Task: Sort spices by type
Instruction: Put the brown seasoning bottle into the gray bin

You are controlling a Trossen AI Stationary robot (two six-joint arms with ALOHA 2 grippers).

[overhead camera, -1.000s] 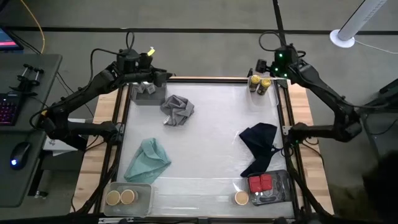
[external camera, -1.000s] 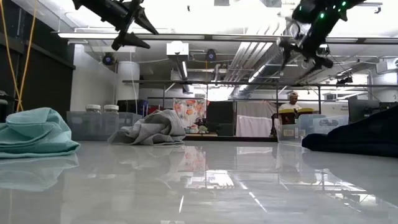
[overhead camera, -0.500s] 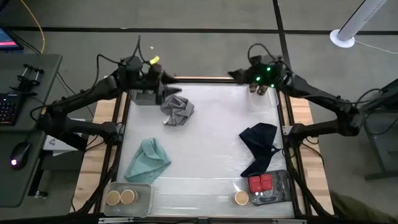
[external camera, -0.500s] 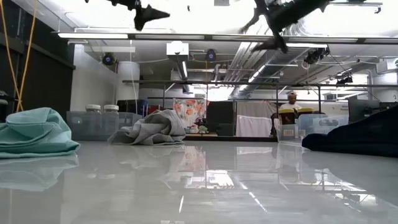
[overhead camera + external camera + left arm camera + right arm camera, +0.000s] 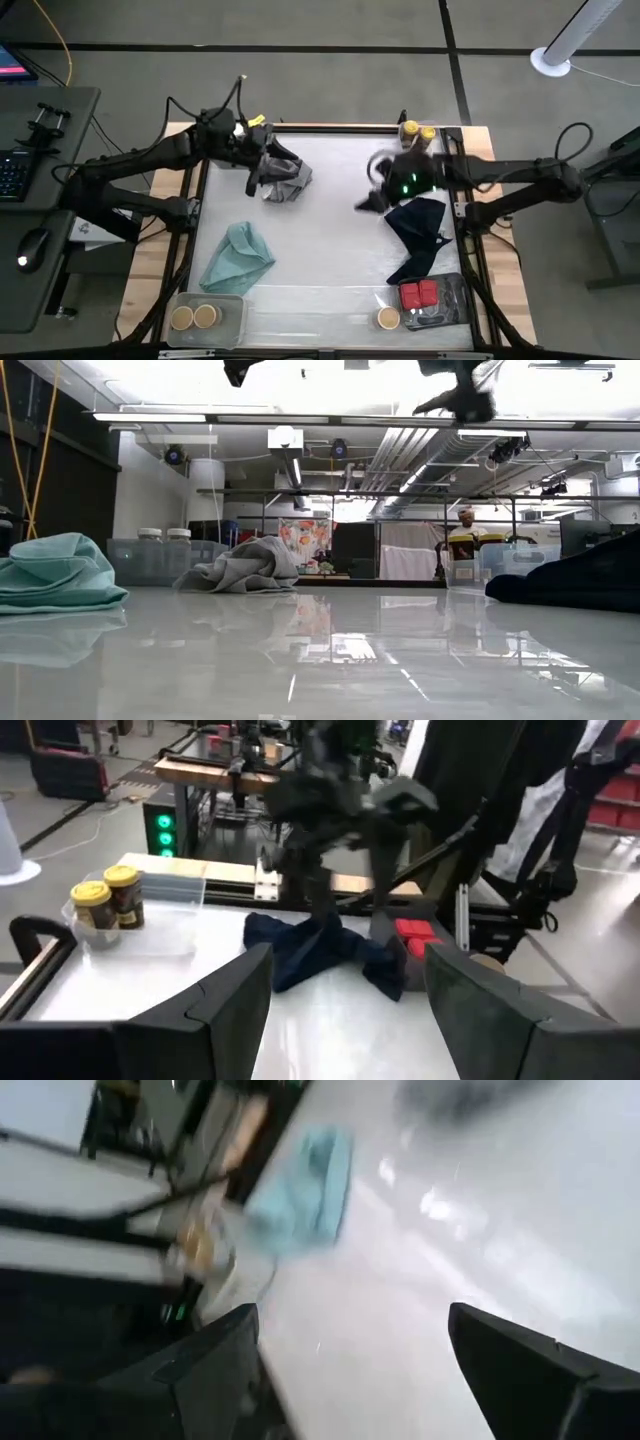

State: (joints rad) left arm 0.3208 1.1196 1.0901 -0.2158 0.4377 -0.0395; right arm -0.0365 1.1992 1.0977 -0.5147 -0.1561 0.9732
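Both your arms hang empty over the table.
Left gripper [image 5: 262, 172] at eleven o'clock and right gripper [image 5: 372, 188] near centre stand open, holding nothing; the yellow-lidded jars [image 5: 418, 133] wait at one o'clock.

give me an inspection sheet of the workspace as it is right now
surface: glossy white table, no spills seen
job's things: two yellow-lidded jars in the far right tray; two tan-lidded jars in the near left tray; red tins in the near right tray, one tan-lidded jar loose beside it
clutter: grey cloth, teal cloth, navy cloth
hands: left hand above the grey cloth, open, empty; right hand beside the navy cloth, open, empty
cables: yellow cable hanging at left
surroundings: person far behind the table
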